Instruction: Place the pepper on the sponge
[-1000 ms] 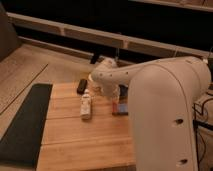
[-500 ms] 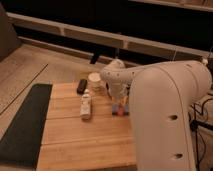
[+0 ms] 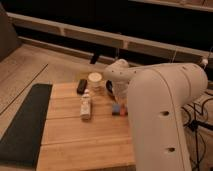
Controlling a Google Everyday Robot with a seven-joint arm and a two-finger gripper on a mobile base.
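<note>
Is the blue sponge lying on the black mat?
No, the sponge lies on the wooden table beside the gripper, far from the dark mat at the table's edge.

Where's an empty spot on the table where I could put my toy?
The wooden table is bare near its front edge, below the white bottle, and the dark mat on the left is free. It is crowded behind: the cup, the sponge and the end effector right above it.
</note>
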